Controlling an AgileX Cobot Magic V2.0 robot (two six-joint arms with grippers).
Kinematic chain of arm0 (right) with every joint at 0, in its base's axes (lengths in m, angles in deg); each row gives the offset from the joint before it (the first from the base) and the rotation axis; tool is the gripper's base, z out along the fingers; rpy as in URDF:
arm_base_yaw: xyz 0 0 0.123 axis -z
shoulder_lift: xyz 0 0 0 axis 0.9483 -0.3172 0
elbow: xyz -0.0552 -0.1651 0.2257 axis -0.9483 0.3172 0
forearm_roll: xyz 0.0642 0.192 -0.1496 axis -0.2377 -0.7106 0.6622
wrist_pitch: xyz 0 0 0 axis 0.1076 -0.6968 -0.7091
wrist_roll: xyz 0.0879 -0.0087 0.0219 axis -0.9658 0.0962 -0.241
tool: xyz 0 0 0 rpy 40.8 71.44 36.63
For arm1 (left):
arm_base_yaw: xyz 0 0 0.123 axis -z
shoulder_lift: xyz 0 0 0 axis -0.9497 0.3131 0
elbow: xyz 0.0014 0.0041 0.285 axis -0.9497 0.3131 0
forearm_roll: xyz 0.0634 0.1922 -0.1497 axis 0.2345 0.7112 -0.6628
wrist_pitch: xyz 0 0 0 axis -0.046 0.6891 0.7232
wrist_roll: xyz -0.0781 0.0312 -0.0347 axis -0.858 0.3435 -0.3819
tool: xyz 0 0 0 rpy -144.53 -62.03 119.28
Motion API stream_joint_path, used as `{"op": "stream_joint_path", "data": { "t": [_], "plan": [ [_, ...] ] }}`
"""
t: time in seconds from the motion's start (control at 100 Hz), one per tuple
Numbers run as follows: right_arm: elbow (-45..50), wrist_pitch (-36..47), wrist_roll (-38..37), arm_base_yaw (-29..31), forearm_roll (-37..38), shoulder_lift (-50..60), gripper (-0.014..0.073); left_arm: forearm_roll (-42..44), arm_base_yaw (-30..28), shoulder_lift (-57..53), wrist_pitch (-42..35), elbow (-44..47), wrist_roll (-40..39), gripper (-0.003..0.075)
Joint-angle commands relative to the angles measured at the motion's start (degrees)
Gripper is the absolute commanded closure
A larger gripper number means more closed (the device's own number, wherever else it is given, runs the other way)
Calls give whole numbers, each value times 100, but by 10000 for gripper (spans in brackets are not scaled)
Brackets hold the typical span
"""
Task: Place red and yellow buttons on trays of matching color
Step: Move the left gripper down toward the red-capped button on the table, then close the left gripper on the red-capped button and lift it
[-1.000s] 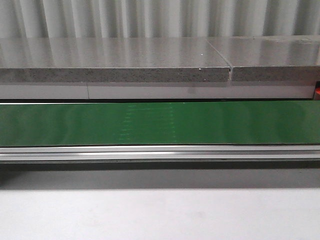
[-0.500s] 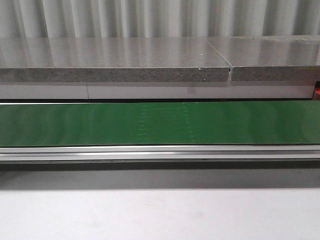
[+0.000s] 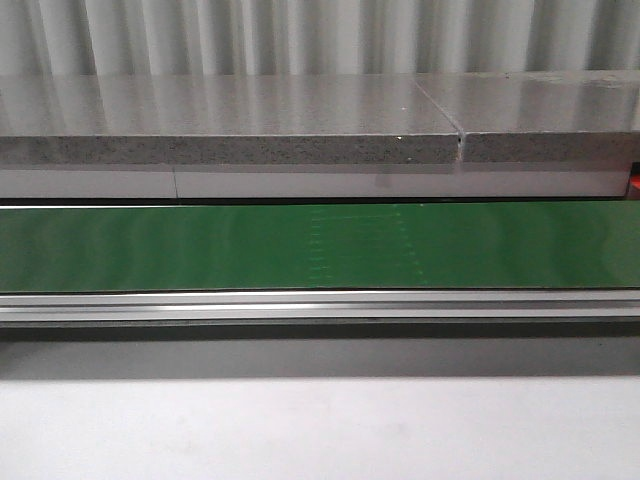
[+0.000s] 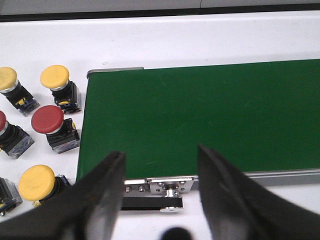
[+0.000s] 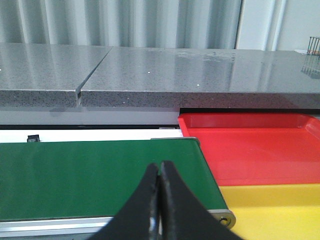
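Buttons sit off the belt's end, beside the left tool

Left tool (image 4: pixel 160 185) is partly open over the green belt (image 4: pixel 200 120); red button (image 4: pixel 48 121) and yellow buttons (image 4: pixel 55 77) rest on the white bench (image 4: pixel 200 35) beside it. Right tool (image 5: pixel 160 200), pressed together, hangs near the red tray (image 5: pixel 250 145) and yellow tray (image 5: pixel 275 210).

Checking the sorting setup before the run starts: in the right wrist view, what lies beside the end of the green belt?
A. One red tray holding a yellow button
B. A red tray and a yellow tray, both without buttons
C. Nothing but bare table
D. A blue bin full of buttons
B: the red tray and yellow tray sit side by side past the green belt end, no buttons visible on them.
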Motion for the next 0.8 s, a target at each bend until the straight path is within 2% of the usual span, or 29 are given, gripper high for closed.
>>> {"op": "stream_joint_path", "data": {
  "t": [0.0,0.2,0.33,0.52,0.65,0.79],
  "plan": [
    [-30,469,1,33,-5,93,650,-10,-18,166,-244,-358,-133,218],
    [-30,469,1,33,-5,93,650,3,-420,624,512,-834,-448,209],
    [-30,469,1,33,-5,93,650,-63,-1014,801,988,-1076,-525,209],
    [-30,469,1,33,-5,93,650,-170,-2095,1272,2274,-1329,-550,213],
    [-30,469,1,33,-5,93,650,-170,-2593,1574,2609,-1329,-483,251],
    [-30,469,1,33,-5,93,650,-170,-2865,1916,2703,-1329,-483,269]
  ]
}}
